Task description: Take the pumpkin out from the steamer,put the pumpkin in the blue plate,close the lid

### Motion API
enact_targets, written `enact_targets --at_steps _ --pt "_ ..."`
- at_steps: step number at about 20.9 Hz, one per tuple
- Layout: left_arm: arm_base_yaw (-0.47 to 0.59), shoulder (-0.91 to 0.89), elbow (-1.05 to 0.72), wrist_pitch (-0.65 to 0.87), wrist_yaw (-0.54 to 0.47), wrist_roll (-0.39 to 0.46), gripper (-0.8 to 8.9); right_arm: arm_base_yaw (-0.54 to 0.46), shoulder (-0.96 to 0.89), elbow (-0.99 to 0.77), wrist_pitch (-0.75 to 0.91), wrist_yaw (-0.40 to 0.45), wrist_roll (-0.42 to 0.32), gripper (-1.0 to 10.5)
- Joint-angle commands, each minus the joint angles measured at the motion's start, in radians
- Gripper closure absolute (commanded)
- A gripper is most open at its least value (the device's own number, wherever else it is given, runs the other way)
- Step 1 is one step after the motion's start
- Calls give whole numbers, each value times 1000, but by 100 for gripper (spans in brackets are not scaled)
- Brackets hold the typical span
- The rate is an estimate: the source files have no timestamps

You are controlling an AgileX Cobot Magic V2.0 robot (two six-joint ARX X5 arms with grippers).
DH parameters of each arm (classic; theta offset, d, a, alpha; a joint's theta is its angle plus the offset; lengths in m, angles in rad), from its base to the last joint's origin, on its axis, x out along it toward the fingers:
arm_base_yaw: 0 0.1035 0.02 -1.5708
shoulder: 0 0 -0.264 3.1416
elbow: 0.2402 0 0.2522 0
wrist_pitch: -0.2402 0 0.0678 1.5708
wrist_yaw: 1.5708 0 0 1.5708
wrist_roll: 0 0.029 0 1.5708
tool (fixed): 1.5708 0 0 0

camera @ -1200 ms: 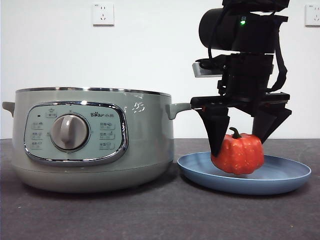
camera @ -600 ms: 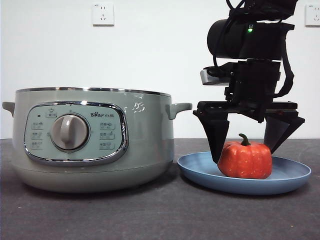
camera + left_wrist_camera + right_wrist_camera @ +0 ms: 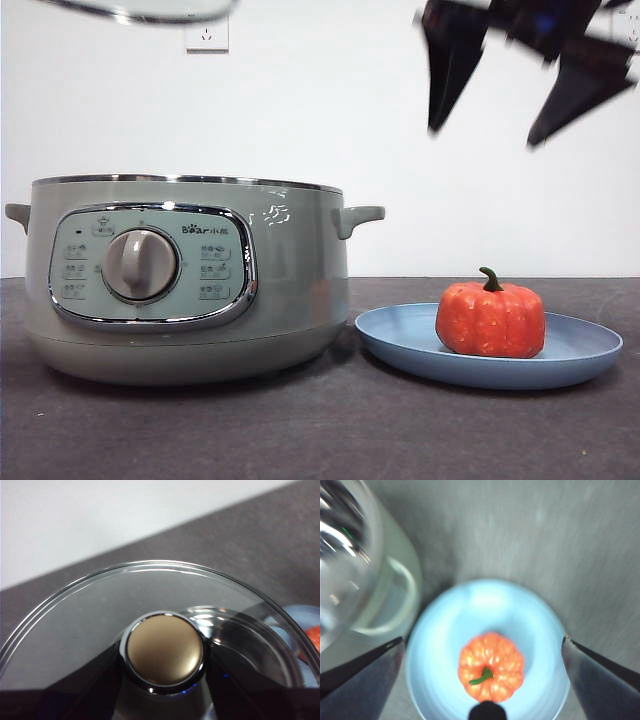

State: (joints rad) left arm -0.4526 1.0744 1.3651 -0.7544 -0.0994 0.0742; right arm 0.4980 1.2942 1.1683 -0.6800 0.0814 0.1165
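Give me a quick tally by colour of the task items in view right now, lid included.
Orange-red: 1, the pumpkin
Blue: 1, the blue plate under it
Sage-green: 1, the steamer, open
Clear glass: 1, the lid, held up by the left gripper
Total: 4

Front cam sits low, about table height, looking level across at the steamer (image 3: 185, 280) and the blue plate (image 3: 400, 345), both close and big, white wall behind. Left wrist cam is right on top of the lid (image 3: 75, 630), knob filling the middle. Right wrist cam looks straight down from high up, a bit blurry. It shares the plate (image 3: 440, 630), the pumpkin (image 3: 491, 666) and the steamer's handle with the front cam
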Motion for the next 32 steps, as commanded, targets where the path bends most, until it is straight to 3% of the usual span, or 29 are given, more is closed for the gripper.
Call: enact_targets --at_steps 1,6,13,21,27,32 --pt "-1 33 -10 54 32 -24 822 -1 -94 -6 6 3 6 380" --pt "-30 103 -124 186 51 -56 822 -1 -259 -6 6 4 6 382" --pt "-53 195 -203 321 51 -75 822 -1 -347 -6 1 7 6 382" --pt "-63 297 -203 312 82 -82 822 -1 -348 -6 -8 8 6 382" --pt "-72 325 -207 290 104 -82 822 0 -348 -6 -8 78 6 383" --pt "-72 332 -207 265 99 -80 821 -1 -348 -6 -8 78 6 383"
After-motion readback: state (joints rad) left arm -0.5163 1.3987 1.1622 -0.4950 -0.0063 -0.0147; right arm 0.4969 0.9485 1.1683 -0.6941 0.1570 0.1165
